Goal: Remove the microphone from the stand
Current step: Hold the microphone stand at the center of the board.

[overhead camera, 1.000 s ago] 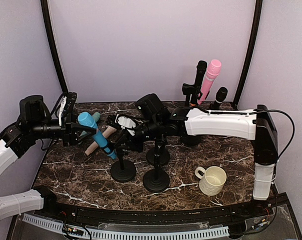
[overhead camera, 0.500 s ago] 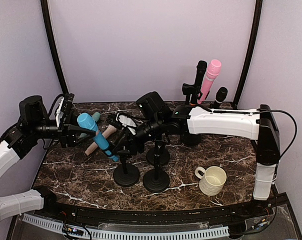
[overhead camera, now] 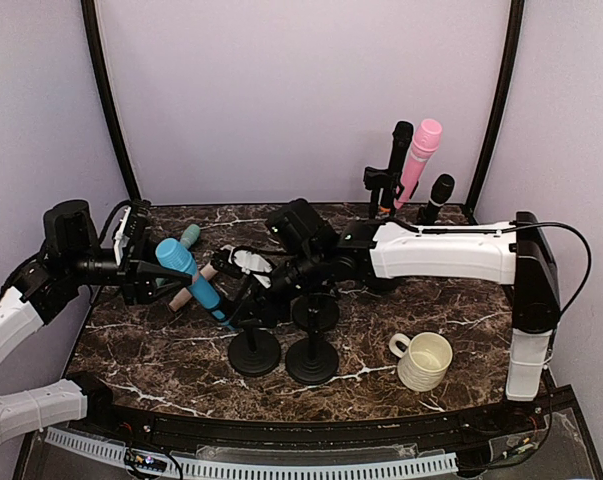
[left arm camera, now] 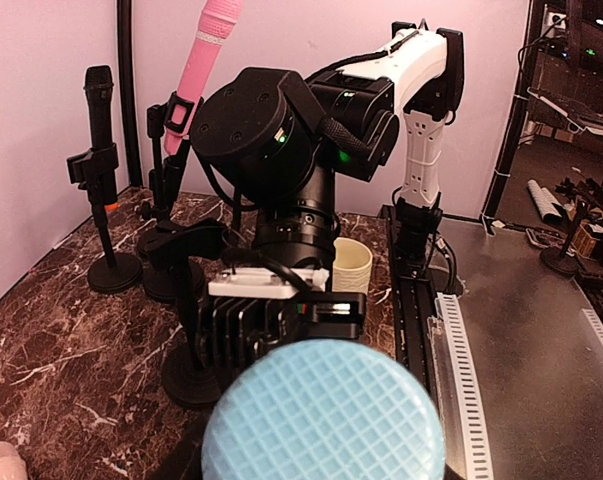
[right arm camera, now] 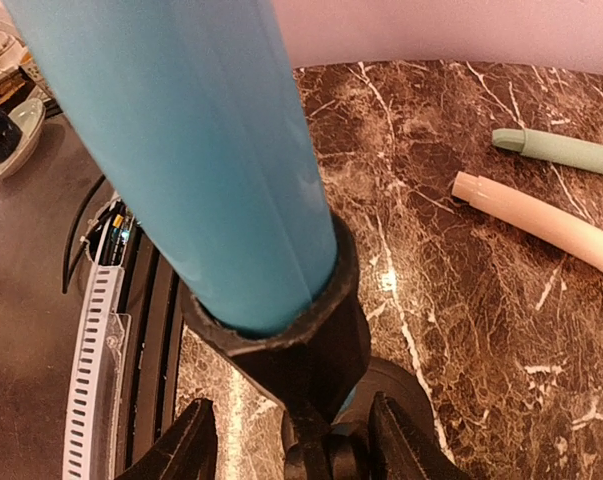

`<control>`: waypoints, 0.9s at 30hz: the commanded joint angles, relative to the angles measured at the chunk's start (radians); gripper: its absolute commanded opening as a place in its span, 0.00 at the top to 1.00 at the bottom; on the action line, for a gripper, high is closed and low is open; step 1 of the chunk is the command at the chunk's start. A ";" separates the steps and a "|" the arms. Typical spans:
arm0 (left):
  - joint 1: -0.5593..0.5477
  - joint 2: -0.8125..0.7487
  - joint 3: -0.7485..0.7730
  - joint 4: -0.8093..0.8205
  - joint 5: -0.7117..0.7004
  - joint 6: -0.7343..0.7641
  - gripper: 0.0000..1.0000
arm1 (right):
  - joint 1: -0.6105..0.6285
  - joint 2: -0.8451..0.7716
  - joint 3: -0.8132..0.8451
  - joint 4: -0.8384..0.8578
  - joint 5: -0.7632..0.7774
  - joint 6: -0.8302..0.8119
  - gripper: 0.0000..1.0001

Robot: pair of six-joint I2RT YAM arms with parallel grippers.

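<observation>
1. Table (overhead camera: 461, 300): dark marble top, carrying every item below.
2. Right arm (overhead camera: 441, 250): white, stretched across the table. Right gripper (right arm camera: 289, 425): jaws apart, one finger on each side of the neck under the stand's clip, gripping nothing. A gap shows on one side.
3. Left arm (overhead camera: 11, 310): white and black, reaching in from the left of the blue microphone. Left gripper (overhead camera: 149, 268): closed on the head of the blue microphone, which fills the bottom of the left wrist view.
4. Stand (overhead camera: 253, 352): black, round base directly below the right gripper. Its clip (right arm camera: 281, 345) sits just beyond the right fingertips.
5. Blue microphone (overhead camera: 196, 287): tilted, head in the left gripper, lower body seated in the clip just above the right gripper.
6. Empty stands, two: one (overhead camera: 311, 362) just beside the held stand, under the right wrist; one (overhead camera: 317, 312) just behind it.
7. Pink microphone (overhead camera: 419, 155): upright on a stand, well apart from both grippers, at the back of the table.
8. Black microphones, two (overhead camera: 399, 140) (overhead camera: 439, 190): on stands either side of the pink one.
9. Cup (overhead camera: 421, 360): cream, upright, well apart from the right gripper, near that arm's base.
10. Beige microphone (right arm camera: 551, 225): lying flat between the two grippers.
11. Green microphone (right arm camera: 571, 152): lying flat just beyond the beige one, near the left gripper.
</observation>
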 commanded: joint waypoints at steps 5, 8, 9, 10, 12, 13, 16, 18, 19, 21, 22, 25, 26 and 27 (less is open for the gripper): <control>0.001 -0.014 -0.008 0.024 0.043 0.010 1.00 | 0.020 -0.008 -0.012 -0.019 0.092 -0.038 0.66; 0.001 -0.014 -0.013 0.024 0.036 0.010 1.00 | 0.022 -0.011 -0.023 -0.012 0.110 -0.039 0.82; 0.001 -0.015 -0.013 0.024 0.034 0.010 1.00 | 0.023 -0.013 -0.027 -0.010 0.116 -0.040 0.86; 0.001 -0.016 -0.013 0.023 0.026 0.010 1.00 | 0.024 -0.015 -0.033 -0.006 0.122 -0.039 0.90; 0.001 -0.020 -0.015 0.022 0.007 0.011 0.88 | 0.025 -0.023 -0.046 0.009 0.131 -0.038 0.98; 0.001 -0.021 -0.018 0.021 -0.002 0.012 0.82 | 0.024 -0.027 -0.052 0.017 0.137 -0.037 1.00; -0.001 -0.028 -0.027 0.016 -0.055 0.013 0.47 | 0.026 -0.039 -0.066 0.039 0.149 -0.032 1.00; 0.000 -0.031 -0.033 0.014 -0.073 0.013 0.36 | 0.028 -0.048 -0.078 0.057 0.160 -0.030 1.00; -0.001 -0.033 -0.036 0.013 -0.085 0.015 0.31 | 0.028 -0.051 -0.081 0.063 0.166 -0.029 1.00; -0.001 -0.032 -0.038 0.010 -0.093 0.015 0.26 | 0.028 -0.056 -0.085 0.071 0.172 -0.028 1.00; -0.001 -0.032 -0.039 0.011 -0.095 0.016 0.25 | 0.028 -0.057 -0.086 0.073 0.175 -0.026 1.00; -0.001 -0.028 -0.044 0.022 -0.106 0.005 0.20 | 0.029 -0.059 -0.087 0.078 0.176 -0.026 1.00; -0.001 -0.019 -0.045 0.026 -0.100 -0.002 0.19 | 0.032 -0.060 -0.087 0.080 0.181 -0.027 1.00; -0.001 -0.014 -0.044 0.030 -0.094 -0.005 0.18 | 0.034 -0.059 -0.086 0.080 0.186 -0.026 1.00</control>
